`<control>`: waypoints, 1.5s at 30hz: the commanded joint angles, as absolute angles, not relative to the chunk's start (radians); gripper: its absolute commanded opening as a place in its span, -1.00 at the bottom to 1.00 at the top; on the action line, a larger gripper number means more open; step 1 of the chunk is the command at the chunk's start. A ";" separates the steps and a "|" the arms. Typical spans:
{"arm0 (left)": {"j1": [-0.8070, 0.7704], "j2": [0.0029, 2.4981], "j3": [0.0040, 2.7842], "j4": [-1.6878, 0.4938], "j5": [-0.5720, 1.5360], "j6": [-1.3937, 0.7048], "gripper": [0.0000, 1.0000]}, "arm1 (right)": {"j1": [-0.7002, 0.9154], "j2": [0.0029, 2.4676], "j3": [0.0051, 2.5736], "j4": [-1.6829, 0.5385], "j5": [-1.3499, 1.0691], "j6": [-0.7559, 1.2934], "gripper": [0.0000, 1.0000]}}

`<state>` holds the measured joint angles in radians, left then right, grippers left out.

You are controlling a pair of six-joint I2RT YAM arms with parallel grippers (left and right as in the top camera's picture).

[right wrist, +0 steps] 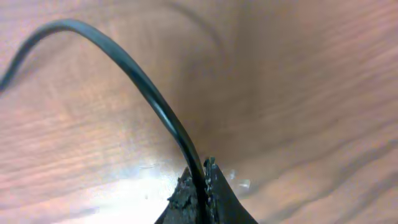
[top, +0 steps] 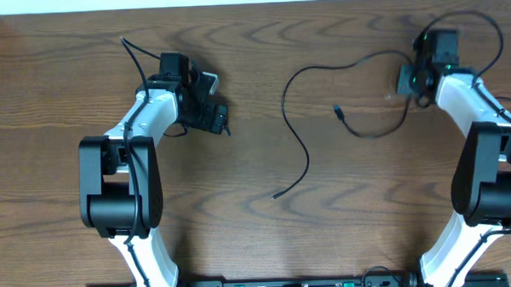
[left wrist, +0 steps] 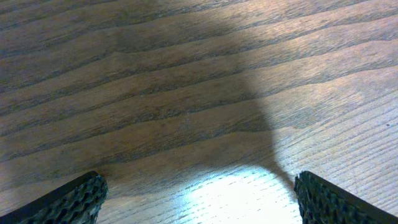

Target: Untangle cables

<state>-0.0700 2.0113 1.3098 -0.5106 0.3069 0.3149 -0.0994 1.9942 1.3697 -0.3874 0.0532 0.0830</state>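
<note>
Lying across the desk (top: 235, 42), a black cable (right wrist: 143, 90) is being clamped by the right end effector (right wrist: 200, 183); the left end effector (left wrist: 199, 196) is gaping apart.

The left arm (top: 144, 113) and the right arm (top: 467, 98) have smooth white link shells and bulky black joint housings behind the jaws; thin black cables run along the white links; small green lights glow on the black block just behind the right jaws. The left jaws' pads (left wrist: 68, 199) are black with a raised mesh texture; the right jaws' pads (right wrist: 221, 202) are dark and rough-edged.
</note>
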 commanded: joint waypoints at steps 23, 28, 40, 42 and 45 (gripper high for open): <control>-0.068 1.995 1.319 -0.522 0.294 0.321 0.95 | -0.284 1.867 2.315 -0.624 0.486 -0.077 -0.98; -0.068 1.995 1.319 -0.523 0.294 0.321 0.95 | -0.285 1.868 2.308 -0.702 0.446 -0.076 -0.98; -0.068 1.995 1.313 -0.538 0.294 0.321 0.95 | -0.309 1.914 2.286 -0.826 0.427 -0.048 -0.98; -0.068 1.995 1.313 -0.538 0.295 0.321 0.95 | -0.315 1.917 2.286 -0.843 0.427 -0.039 -0.98; -0.068 1.995 1.313 -0.538 0.295 0.321 0.95 | -0.322 1.917 2.286 -0.864 0.427 -0.039 -0.98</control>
